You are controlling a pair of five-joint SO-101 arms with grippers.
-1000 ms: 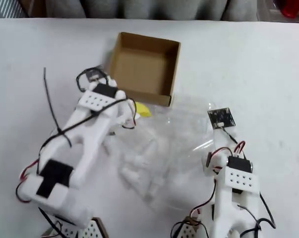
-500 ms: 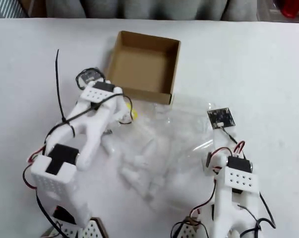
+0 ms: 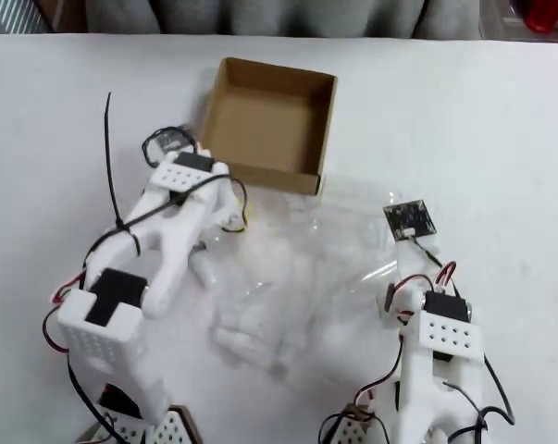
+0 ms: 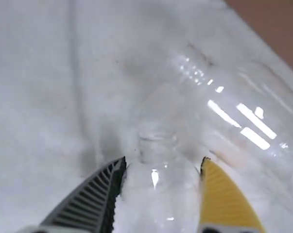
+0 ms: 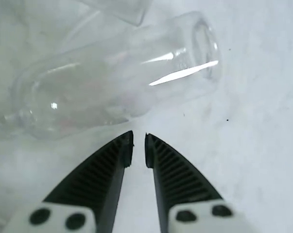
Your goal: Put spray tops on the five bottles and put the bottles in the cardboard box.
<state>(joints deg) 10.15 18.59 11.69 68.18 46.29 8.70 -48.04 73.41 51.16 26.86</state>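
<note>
Several clear plastic bottles (image 3: 302, 254) lie in a heap in front of the cardboard box (image 3: 269, 125), with white spray tops (image 3: 251, 328) loose among them. My left gripper (image 4: 162, 165) is down at the heap's left edge. Its grey and yellow fingers (image 4: 224, 199) press the shoulders of one clear bottle (image 4: 156, 189), whose open neck points away from the wrist. My right gripper (image 5: 136, 145) is shut and holds nothing. It sits just above the table, short of a clear bottle (image 5: 117, 82) that lies on its side at the heap's right.
The box stands open and brown on the white table (image 3: 501, 139), behind the heap. The left arm (image 3: 158, 250) has a black cable arching above it. The right arm (image 3: 440, 338) stands at the front right. Bare table lies to the right and far left.
The left arm drew its elbow back and lowered its gripper onto a bottle at the heap's left. Its yellow finger now barely shows from above. The spray tops shifted slightly left. The right arm kept still.
</note>
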